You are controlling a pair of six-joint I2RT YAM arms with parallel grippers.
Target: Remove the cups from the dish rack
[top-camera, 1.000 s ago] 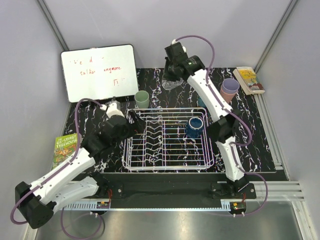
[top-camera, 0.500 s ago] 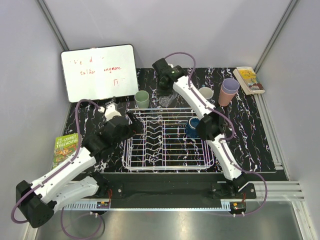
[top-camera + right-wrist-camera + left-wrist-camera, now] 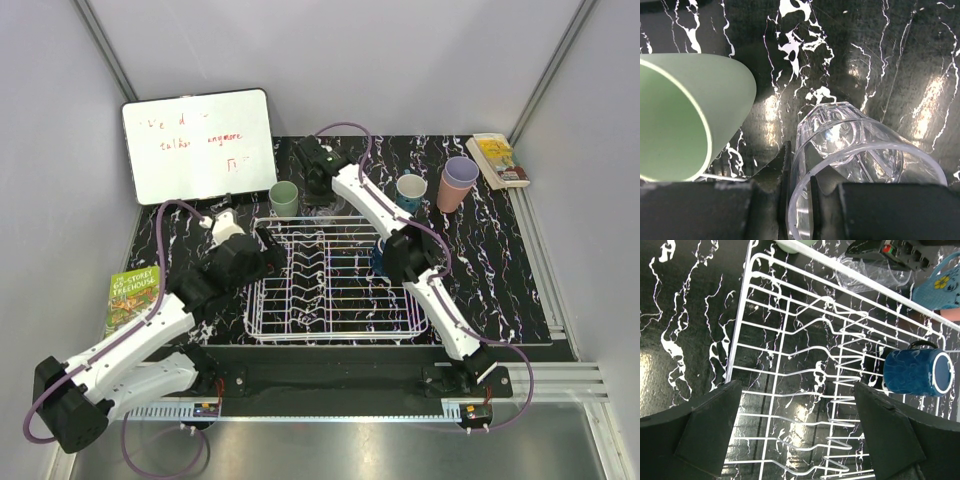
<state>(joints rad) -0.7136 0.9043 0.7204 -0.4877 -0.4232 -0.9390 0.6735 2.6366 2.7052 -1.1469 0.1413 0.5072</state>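
The right gripper (image 3: 799,180) has its fingers nearly closed, pinching just the rim of the clear glass (image 3: 860,145), one finger inside the wall and one outside. That's a pretty thin hold on a slick, tilted thing. From the wrist view it's hard to say whether the base is resting on the table (image 3: 500,290) yet. If the fingers let go while it's leaning like this, it'll probably tip and roll.

The other worry is the pale green cup (image 3: 685,125) just beside it. There's a gap, but not a big one. A sideways nudge while setting down or pulling the inside finger out could knock the green one, or drag the glass over with it.

Both sit behind the far edge of the dish rack (image 3: 320,290), so a rolling glass could bump into the wires too.

In the rack, the dark blue cup (image 3: 917,372) lies on its side at the right end. It looks like the only cup left in there, though the right arm hides part of the rack. The left gripper (image 3: 800,410) hovers over the rack's left part, spread wide with nothing in it. The right arm's elbow hangs over that blue cup, so both arms going for it could clash.

The teal cup (image 3: 410,190) and lavender cup (image 3: 460,178) are already out on the table, well clear.
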